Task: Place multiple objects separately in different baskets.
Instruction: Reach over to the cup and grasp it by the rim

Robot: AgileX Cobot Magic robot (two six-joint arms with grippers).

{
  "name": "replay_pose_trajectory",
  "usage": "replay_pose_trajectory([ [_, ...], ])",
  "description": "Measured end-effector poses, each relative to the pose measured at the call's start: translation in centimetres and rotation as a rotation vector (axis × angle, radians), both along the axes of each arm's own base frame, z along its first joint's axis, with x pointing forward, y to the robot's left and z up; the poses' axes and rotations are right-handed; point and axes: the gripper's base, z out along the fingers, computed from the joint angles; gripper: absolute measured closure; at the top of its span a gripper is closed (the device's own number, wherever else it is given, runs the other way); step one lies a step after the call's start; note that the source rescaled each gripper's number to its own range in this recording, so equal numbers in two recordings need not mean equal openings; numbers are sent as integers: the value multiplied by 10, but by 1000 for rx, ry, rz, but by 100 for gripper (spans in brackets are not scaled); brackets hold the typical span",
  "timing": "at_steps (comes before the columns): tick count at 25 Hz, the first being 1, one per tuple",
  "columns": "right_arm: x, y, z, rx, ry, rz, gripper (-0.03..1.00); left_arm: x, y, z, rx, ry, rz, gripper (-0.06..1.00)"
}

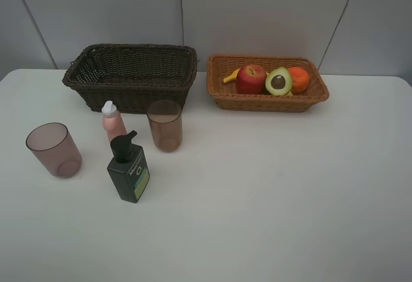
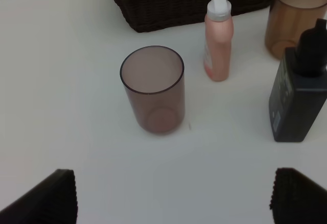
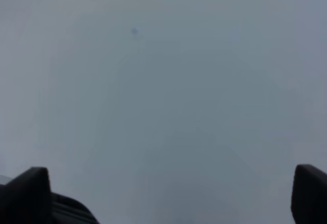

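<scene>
Well, we find four fruits lying in the light orange-tan basket (image 1: 267, 103) at the back right of the white table (image 1: 290, 198): a red apple (image 1: 251, 79), a halved avocado (image 1: 279, 81) with its cut face toward the camera, an orange (image 1: 299, 79) at the right end, and a yellow banana (image 1: 231, 75) poking out beside the apple. Just beside it, to the left, stands the dark brown basket (image 1: 129, 95). In front of that one, four things stand upright on the table: a brownish-pink cup (image 1: 54, 150) far left, a small pink bottle (image 1: 114, 122), a dark green pump bottle (image 1: 129, 169) nearest the camera, and a second cup (image 1: 165, 125) close to the basket wall. We see the left gripper (image 2: 176, 198) with its jaws spread wide, gripping nothing, facing the far-left cup. The right gripper (image 3: 167, 196) is likewise spread and bare, and its view shows only a plain grey surface
</scene>
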Motion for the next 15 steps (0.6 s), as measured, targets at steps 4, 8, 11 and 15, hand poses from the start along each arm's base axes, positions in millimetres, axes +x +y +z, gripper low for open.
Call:
replay_pose_trajectory([
  [4, -14, -3, -9, 44, -57, -26, -3, 0, 0, 0, 0, 0, 0, -6],
  [8, -26, -7, -7, 80, -145, -48, -3, 0, 0, 0, 0, 0, 0, -6],
  [11, -38, -10, -7, 101, -217, -92, -3, 0, 0, 0, 0, 0, 0, -6],
  [15, -54, -14, -7, 114, -327, -186, -3, 0, 0, 0, 0, 0, 0, -6],
])
